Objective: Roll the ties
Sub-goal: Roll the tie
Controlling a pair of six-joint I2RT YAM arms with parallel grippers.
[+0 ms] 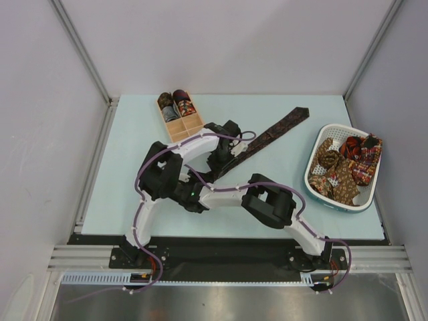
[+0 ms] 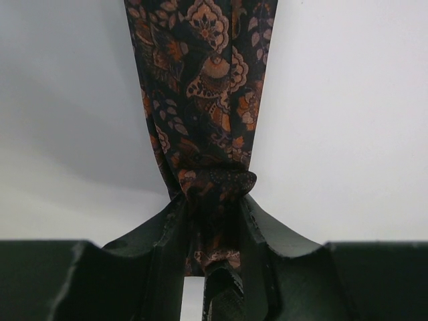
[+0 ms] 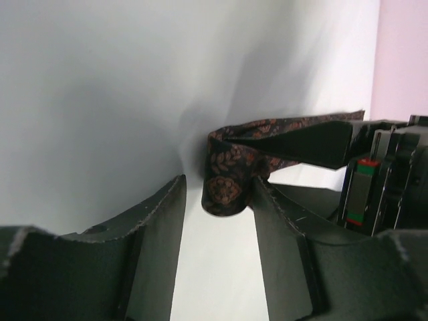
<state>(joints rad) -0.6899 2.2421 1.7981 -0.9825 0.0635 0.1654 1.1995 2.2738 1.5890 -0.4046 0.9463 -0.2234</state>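
The left gripper (image 2: 212,199) is clamping the tie (image 1: 277,130), which is lying from centre toward 2 o'clock. The right gripper (image 3: 219,180) is standing apart around its coiled end, seemingly not pressing it. Hold the fabric taut while winding.

I see the dark paisley tie (image 1: 277,130) stretched diagonally across the table (image 1: 134,134), its near end curled over.

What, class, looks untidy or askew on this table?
The tie is puckered into a bunch where the left jaws pinch it, rather than lying flat. The ties in the white basket lie in a tangled heap.
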